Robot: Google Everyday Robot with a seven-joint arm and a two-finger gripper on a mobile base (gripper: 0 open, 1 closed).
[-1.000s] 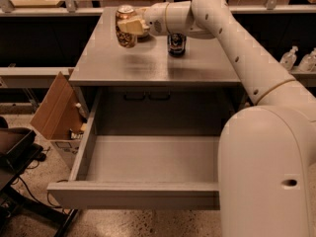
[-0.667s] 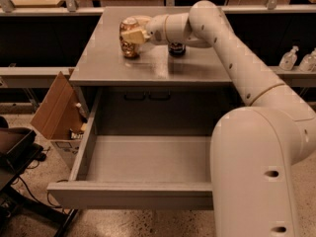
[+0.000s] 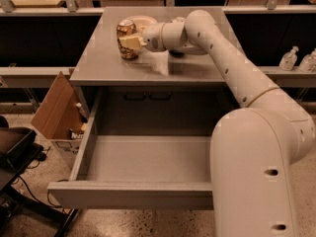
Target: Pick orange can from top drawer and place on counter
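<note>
The orange can [image 3: 126,29] stands upright in the upper left of the frame, long axis vertical and silver lid pointing up. It sits toward the back left part of the grey bench [image 3: 108,65]. Whether its base rests on the metal or hangs just above it, I can't quite tell from here. The hand [image 3: 128,42] comes at it from the right, and its pale fingers [image 3: 130,41] are opening around the can's middle. The white arm [image 3: 232,68] runs back down the right side of the frame to a bulky body at the lower right. One pale rounded thing [image 3: 144,19], maybe a dish, lies just behind the can. One dark object [image 3: 176,54] peeks out from under the arm, mostly hidden by it. Below, the one top drawer [image 3: 128,197] is pulled well out toward the bottom of the frame, and the arm's bulk covers its right end. One cardboard box [image 3: 57,105] leans at the left beside the cabinet. Two pale bottles [image 3: 289,59] stand at the far right edge. There is one can between the hand's opening fingers.
</note>
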